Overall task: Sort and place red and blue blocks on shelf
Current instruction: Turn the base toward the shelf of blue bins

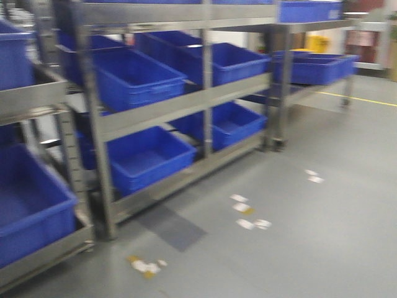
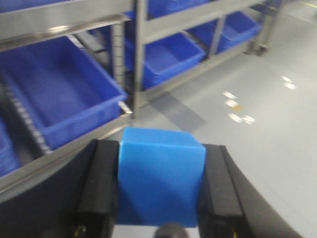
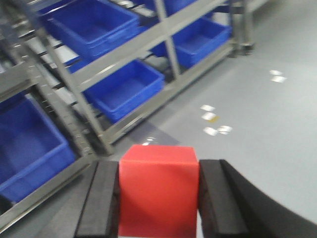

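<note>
Two tight, square grips: upright blue block [image 2: 161,186] in left tool [image 2: 159,168], upright red block [image 3: 158,193] in right tool [image 3: 158,173].

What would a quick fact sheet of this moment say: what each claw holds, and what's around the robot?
left claw: shut on the blue block
right claw: shut on the red block
shelf: steel rack ahead and to the left
on the shelf: large blue bins; no block seen there yet
floor: grey, with white scraps
</note>
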You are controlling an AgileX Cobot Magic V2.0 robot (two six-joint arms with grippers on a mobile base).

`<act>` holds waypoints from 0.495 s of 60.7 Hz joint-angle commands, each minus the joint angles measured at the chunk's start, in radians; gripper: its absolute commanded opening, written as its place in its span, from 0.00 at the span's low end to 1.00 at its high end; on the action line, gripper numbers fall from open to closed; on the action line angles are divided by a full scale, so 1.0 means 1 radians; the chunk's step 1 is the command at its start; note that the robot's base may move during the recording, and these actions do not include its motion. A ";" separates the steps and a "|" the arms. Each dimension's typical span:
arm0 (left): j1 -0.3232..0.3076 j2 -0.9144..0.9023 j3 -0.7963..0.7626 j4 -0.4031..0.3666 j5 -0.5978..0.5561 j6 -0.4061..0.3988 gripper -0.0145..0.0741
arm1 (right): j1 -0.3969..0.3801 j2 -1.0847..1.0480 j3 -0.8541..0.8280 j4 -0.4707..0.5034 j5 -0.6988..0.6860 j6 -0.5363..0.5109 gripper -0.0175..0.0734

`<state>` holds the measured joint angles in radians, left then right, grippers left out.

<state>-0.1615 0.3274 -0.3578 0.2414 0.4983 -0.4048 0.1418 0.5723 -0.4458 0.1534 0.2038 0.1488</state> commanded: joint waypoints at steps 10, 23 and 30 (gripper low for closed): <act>-0.002 0.006 -0.027 0.009 -0.080 -0.003 0.31 | -0.004 -0.002 -0.029 -0.003 -0.090 -0.009 0.25; -0.002 0.006 -0.027 0.009 -0.080 -0.003 0.31 | -0.004 -0.002 -0.029 -0.003 -0.090 -0.009 0.25; -0.002 0.006 -0.027 0.009 -0.080 -0.003 0.31 | -0.004 -0.002 -0.029 -0.003 -0.090 -0.009 0.25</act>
<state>-0.1615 0.3274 -0.3578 0.2414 0.4983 -0.4048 0.1418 0.5723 -0.4458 0.1534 0.2038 0.1488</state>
